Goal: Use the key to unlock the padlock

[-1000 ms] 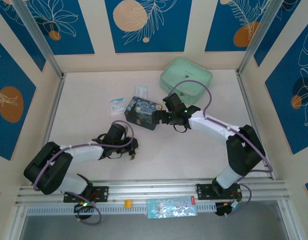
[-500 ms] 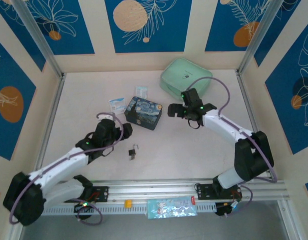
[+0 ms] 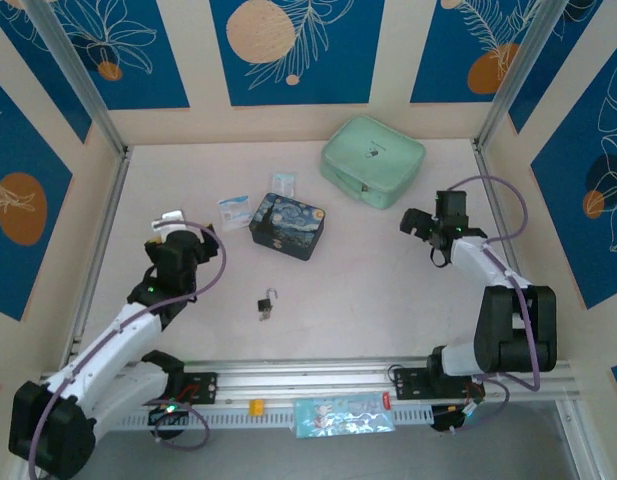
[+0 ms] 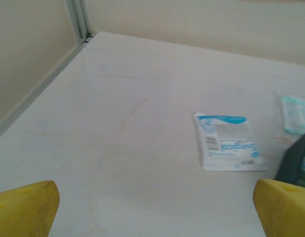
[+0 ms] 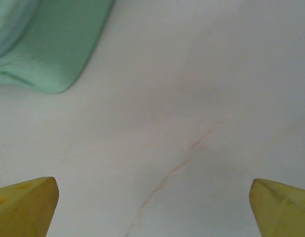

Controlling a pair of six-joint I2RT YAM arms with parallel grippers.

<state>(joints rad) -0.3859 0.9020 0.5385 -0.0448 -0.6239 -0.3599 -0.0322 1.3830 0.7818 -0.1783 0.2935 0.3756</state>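
Note:
The tiny dark padlock (image 3: 265, 304) with its thin silvery shackle lies alone on the table's near middle. Something small and silvery lies against it, but I cannot make out the key as a separate thing. My left gripper (image 3: 169, 224) is up and to the left of the padlock, well apart from it. Its yellow fingertips (image 4: 26, 206) stand wide open over bare table, and the left gripper (image 4: 154, 211) holds nothing. My right gripper (image 3: 412, 222) hangs at the right side, and the right gripper (image 5: 153, 207) is open and empty too.
A dark blue swirl-painted tin box (image 3: 287, 225) sits mid-table, with two blue-and-white packets (image 3: 234, 211) beside and behind it. A mint green pouch (image 3: 373, 160) lies at the back right. In the left wrist view a packet (image 4: 230, 142) lies ahead; the pouch (image 5: 48, 39) edges the right wrist view.
Both arms have drawn away from the middle: the left gripper left the padlock and swung back-left, the right gripper moved from the tin to the right side. The padlock stays on the table.

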